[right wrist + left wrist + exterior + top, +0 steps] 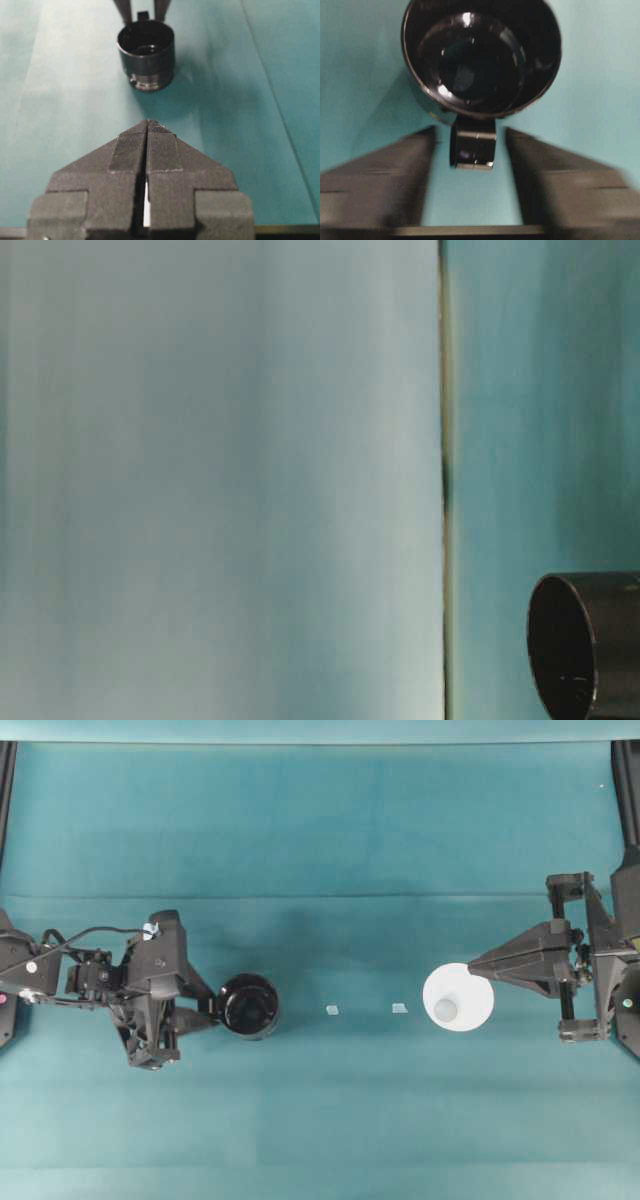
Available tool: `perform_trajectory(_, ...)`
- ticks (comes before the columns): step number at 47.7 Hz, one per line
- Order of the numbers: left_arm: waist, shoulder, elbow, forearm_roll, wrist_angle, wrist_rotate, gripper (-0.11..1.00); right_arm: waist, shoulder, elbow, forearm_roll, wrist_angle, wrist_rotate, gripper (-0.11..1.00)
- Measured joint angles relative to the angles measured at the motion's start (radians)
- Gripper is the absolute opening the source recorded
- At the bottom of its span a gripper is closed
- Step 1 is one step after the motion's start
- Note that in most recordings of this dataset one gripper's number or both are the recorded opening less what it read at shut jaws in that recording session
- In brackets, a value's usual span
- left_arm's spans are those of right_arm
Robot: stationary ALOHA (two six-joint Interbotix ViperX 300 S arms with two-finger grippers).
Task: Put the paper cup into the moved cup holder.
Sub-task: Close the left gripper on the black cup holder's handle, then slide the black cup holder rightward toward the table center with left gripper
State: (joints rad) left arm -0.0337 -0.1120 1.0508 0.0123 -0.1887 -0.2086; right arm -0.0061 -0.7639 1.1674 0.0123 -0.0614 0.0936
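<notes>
Left gripper (472, 150) straddles the square tab of the cup holder (250, 1006); both fingers (385, 170) stand apart from the tab, gripping nothing. Right gripper (148, 125) is closed on nothing, held well above the table near the paper cup (458, 997). No legible markings. Two small tape markers (332, 1010) lie on the teal tabletop (320, 830) between holder and cup, with open surface around.

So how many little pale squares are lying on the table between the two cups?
2. One small square lies just right of the black cup holder. The other small square lies just left of the white paper cup. None looks hidden from overhead.
</notes>
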Motion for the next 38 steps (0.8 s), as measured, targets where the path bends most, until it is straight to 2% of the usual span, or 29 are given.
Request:
perform_trajectory(3,-0.002,0.0,-0.002,0.0,0.003,0.005,0.18,0.0,0.0,0.0,0.002,0.0,0.0,-0.02)
perform_trajectory(18,-0.002,0.003,-0.023,0.002,0.051,0.097,0.18,0.0,-0.002,0.0,0.002,0.0,0.0,-0.02)
perform_trajectory(38,-0.002,0.005,-0.064,0.002,0.067,0.161,0.18,0.0,-0.002,0.0,0.002,0.0,0.0,-0.02)
